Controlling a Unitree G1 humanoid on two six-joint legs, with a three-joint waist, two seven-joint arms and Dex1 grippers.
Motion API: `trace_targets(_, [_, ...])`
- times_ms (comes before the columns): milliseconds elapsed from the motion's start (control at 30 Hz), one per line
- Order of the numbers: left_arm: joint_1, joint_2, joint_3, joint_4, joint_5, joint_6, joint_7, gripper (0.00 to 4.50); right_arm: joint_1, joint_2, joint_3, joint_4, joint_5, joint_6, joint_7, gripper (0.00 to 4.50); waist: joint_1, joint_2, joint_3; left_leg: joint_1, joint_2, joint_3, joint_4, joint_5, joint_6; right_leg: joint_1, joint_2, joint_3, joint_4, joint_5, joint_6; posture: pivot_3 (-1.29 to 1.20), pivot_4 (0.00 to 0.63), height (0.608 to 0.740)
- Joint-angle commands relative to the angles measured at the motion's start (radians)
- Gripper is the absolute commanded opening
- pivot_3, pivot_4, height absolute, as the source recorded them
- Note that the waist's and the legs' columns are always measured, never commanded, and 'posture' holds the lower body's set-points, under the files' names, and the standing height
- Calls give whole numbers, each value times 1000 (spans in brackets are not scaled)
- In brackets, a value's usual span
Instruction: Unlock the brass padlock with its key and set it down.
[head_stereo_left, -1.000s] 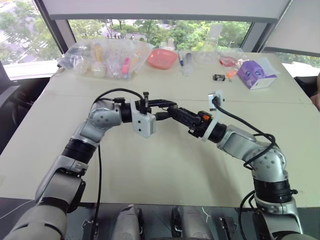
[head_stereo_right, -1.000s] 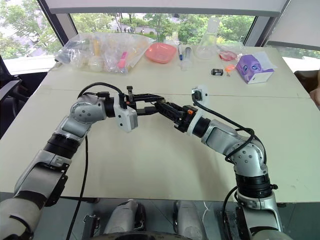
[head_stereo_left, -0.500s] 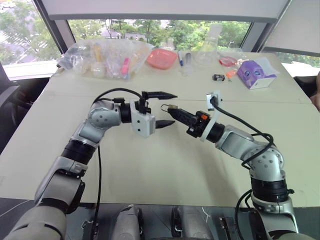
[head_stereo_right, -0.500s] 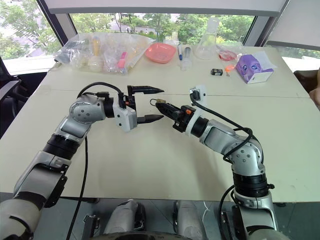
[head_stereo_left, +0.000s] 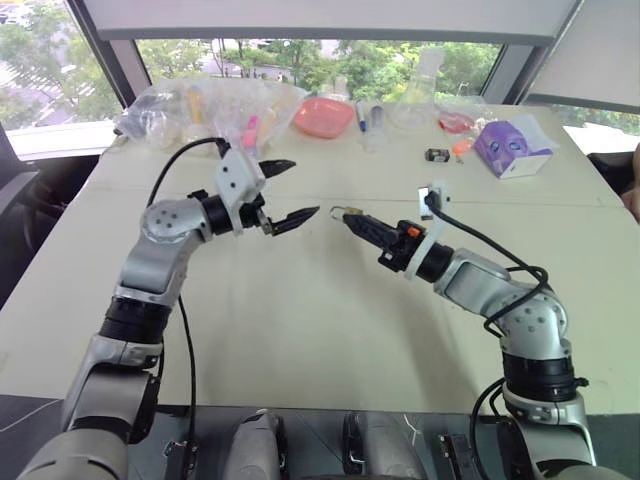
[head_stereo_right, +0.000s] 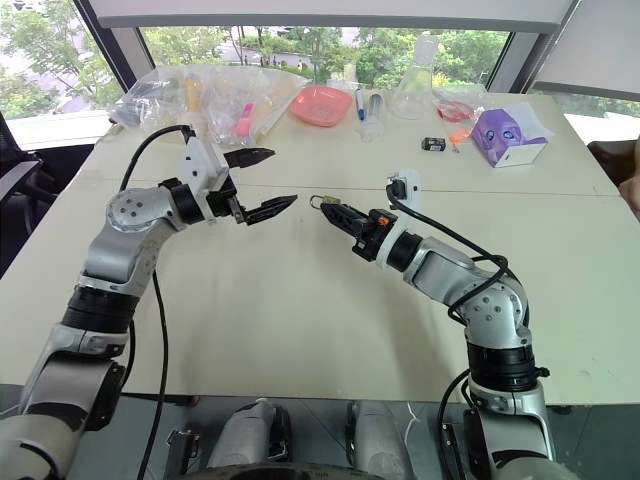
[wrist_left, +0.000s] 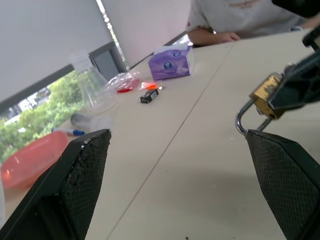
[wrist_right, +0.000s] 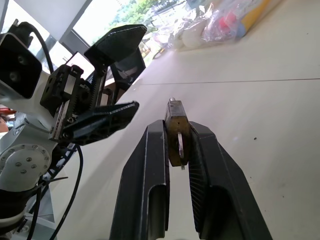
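Right wrist view: the brass padlock (wrist_right: 177, 135) is pinched between the closed fingers of the right gripper (wrist_right: 177, 150), held up over the table (head_stereo_left: 330, 320). The left gripper (head_stereo_left: 285, 192) is spread wide apart, empty, just beside the padlock.

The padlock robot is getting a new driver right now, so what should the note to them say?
Right gripper: shut on the brass padlock, held above the table.
Left gripper: open, holding nothing, a short gap away from the padlock.
Key: I cannot make it out in any view.
Done: padlock is lifted and gripped. Its shackle looks closed in the left wrist view, so it may still be locked; check that.
Left: confirm it is unlocked, find the key, then set the padlock down on the table.
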Motion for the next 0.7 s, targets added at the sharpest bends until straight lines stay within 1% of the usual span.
trace_targets(33, [-2,-15,15,-56,-4,19,5,4445,-26,9,-21,-21,9,-2,16,27,-1,0,0,0,0,0,0,0,0,0,0,0,0,0,0,0,150,740])
trace_targets(200, [-8,-38,3,-33,22,-4,-6,4445,-26,15,-24,-35,23,2,13,27,-2,0,0,0,0,0,0,0,0,0,0,0,0,0,0,0,150,740])
trace_targets(400, [-42,-69,-22,60,96,-87,-26,4445,-5,15,-24,-88,74,15,30,27,-1,0,0,0,0,0,0,0,0,0,0,0,0,0,0,0,150,740])
trace_targets(567, [-72,-88,-25,129,130,-147,-35,4445,10,14,-22,-113,95,16,32,27,0,0,0,0,0,0,0,0,0,0,0,0,0,0,0,0,150,740])
trace_targets(700, [-126,-129,-2,165,113,-146,-9,4445,28,7,-14,-126,106,25,31,27,0,0,0,0,0,0,0,0,0,0,0,0,-1,0,0,0,150,740])
